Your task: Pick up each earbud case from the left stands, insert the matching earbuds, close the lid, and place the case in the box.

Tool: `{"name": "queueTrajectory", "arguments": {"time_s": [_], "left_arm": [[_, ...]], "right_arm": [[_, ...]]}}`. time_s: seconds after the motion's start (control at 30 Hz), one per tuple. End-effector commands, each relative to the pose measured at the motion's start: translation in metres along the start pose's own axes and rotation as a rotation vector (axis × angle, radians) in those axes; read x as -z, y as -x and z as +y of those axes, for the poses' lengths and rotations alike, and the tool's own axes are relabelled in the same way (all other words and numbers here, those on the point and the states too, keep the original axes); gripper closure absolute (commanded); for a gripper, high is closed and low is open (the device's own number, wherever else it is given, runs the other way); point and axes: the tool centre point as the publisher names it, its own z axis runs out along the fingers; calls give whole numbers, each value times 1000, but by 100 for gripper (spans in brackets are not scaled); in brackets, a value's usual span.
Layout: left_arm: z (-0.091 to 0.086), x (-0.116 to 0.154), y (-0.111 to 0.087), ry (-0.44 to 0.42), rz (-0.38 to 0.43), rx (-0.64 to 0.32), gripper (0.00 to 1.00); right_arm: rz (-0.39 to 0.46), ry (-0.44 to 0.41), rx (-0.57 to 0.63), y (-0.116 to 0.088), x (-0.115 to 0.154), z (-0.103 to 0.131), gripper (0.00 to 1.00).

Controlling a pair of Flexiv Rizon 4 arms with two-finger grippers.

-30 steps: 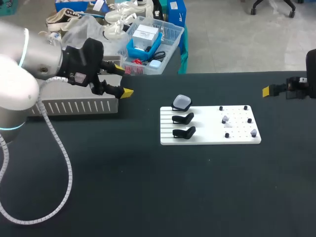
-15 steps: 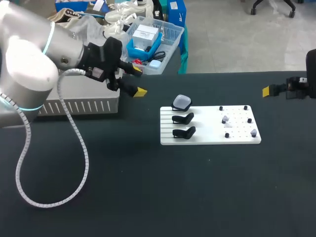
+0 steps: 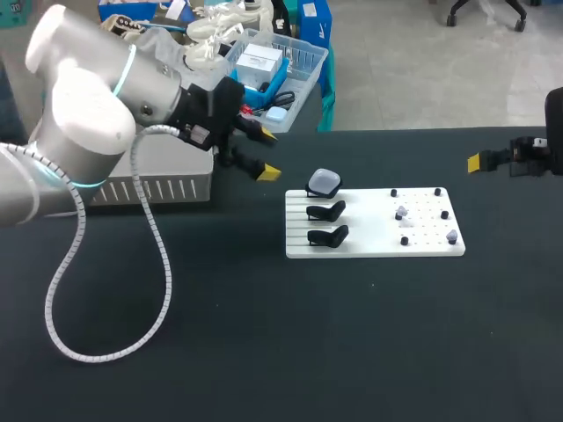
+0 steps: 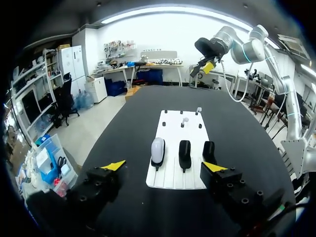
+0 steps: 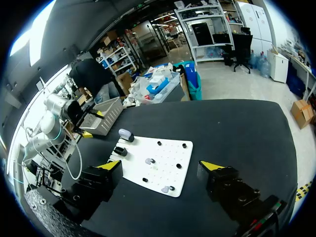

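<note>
Your left end effector (image 3: 266, 153) has swung away from the grey box (image 3: 141, 188) toward the white board (image 3: 369, 248) over the last second. It now hangs above the counter (image 3: 264, 334), near the board's far left corner and just short of the case (image 3: 324, 182). Its fingers are spread wide and hold nothing. Your right end effector (image 5: 159, 165) has not shifted: it sits at the counter's right edge, well apart from the board, also spread wide and empty.

The case rests on the rearmost of three black stands (image 3: 327, 211) on the board's left part. It is a rounded, pale grey shell, tilted on its stand, and its lid looks shut. The two nearer stands are bare. Small pale earbuds (image 3: 401, 212) sit among black pegs (image 3: 394, 192) on the board's right part.
</note>
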Motion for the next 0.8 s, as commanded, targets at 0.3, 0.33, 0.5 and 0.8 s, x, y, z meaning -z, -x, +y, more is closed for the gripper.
{"name": "queueTrajectory", "arguments": {"time_s": [0.3, 0.33, 0.5, 0.8], "left_arm": [[13, -39, -7, 16, 5, -8, 0], [13, -40, -7, 14, 4, -10, 0], [12, -47, -7, -11, 2, -9, 0], [12, -57, -10, -13, -22, 19, 16]], "right_arm": [[0, 0, 0, 0, 0, 0, 0], [0, 0, 0, 0, 0, 0, 0], [0, 0, 0, 0, 0, 0, 0], [0, 0, 0, 0, 0, 0, 0]]}}
